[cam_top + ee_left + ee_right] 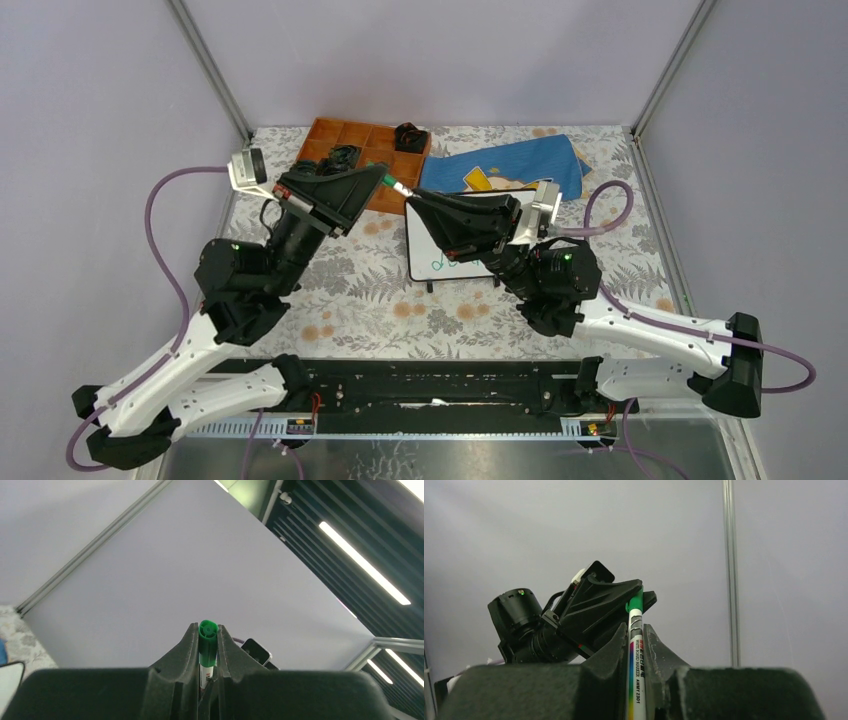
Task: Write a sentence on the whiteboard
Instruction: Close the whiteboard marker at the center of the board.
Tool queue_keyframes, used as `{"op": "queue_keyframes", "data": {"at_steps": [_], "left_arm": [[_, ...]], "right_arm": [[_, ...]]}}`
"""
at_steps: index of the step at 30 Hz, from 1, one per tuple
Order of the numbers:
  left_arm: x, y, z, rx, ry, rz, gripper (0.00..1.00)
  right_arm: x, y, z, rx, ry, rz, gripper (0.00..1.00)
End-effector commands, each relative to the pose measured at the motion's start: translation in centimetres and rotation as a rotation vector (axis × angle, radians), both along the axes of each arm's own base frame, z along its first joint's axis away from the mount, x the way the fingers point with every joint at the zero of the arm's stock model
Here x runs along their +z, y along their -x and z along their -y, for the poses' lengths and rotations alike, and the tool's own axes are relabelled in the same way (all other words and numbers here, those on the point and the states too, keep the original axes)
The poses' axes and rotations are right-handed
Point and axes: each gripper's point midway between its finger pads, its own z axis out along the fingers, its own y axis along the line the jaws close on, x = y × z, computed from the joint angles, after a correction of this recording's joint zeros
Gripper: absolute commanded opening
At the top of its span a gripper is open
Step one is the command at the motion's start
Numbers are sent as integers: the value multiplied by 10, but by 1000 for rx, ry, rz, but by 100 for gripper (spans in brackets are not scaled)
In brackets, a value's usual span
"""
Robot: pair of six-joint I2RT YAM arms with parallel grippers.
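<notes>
Both arms are raised and meet tip to tip above the whiteboard (pixel 422 262). A white marker barrel (pixel 636 675) with a rainbow stripe runs up between my right gripper's (pixel 636 630) fingers, which are shut on it. Its green cap (pixel 207 639) is pinched in my left gripper (pixel 207 629), also shut. In the top view the marker (pixel 398 187) bridges the left gripper (pixel 383 178) and the right gripper (pixel 411 201). The sentence is mostly hidden under the right gripper; only a few green strokes (pixel 446 263) show near the board's lower edge.
An orange compartment tray (pixel 322 135) holding small black items stands at the back. A blue cloth (pixel 525 163) with a yellow print lies behind the board. Grey walls and metal frame posts (pixel 208 62) close in the floral-covered table (pixel 370 300).
</notes>
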Motion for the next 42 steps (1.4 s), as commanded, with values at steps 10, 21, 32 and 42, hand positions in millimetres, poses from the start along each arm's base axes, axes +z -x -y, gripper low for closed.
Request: {"op": "queue_keyframes", "data": {"at_steps": [10,21,32,42], "left_arm": [[-25,-2,-17,63,11,-75,0],[-23,-8,-18,88,29,-86,0],[-33,-15,-24,125,46,-128,0],[-27,-9,-41,204,-53,-71,0]], "right_arm": [[-56,-3,-15,78,164,-166,2],[-65,-4,-8,79,171,-223,22],[-78,-4,-4,88,184,-273,35],[-87,26,19,134,448,-282,63]]}}
